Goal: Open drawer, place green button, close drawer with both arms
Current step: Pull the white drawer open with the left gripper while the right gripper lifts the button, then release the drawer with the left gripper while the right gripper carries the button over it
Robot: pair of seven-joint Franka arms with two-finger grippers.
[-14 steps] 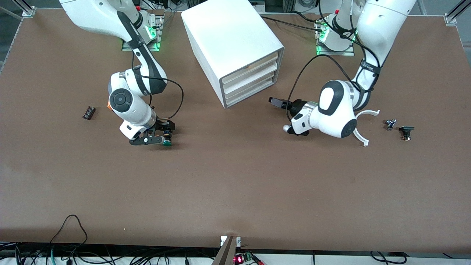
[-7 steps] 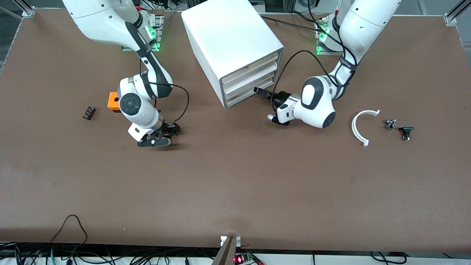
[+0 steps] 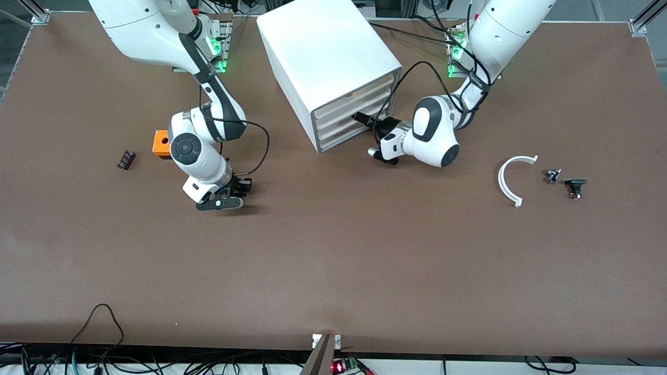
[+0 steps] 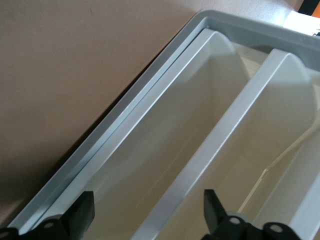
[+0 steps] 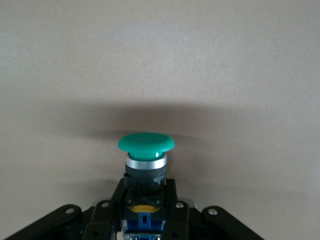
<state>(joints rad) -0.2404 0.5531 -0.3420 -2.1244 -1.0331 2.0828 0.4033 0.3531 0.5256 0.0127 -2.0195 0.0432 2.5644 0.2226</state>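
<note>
The white cabinet (image 3: 323, 47) stands at the table's back middle with its three drawers shut. The lowest drawer (image 3: 338, 138) also shows in the left wrist view (image 4: 165, 125). My left gripper (image 3: 359, 118) is open right at the drawer fronts. In its wrist view (image 4: 150, 220) the fingers straddle a white drawer lip without touching it, and I cannot tell which drawer's lip it is. My right gripper (image 3: 232, 197) is low over the table toward the right arm's end. In its wrist view (image 5: 145, 210) it is shut on the green-capped button (image 5: 146, 145).
An orange box with a hole (image 3: 161, 143) and a small black part (image 3: 125, 159) lie beside the right arm. A white curved piece (image 3: 513, 179) and two small dark parts (image 3: 553, 175) (image 3: 575, 186) lie toward the left arm's end.
The left gripper has moved from over the table up to the cabinet's drawer fronts. The right gripper has turned and shifted slightly, and closed on the button; the orange box has come into view.
</note>
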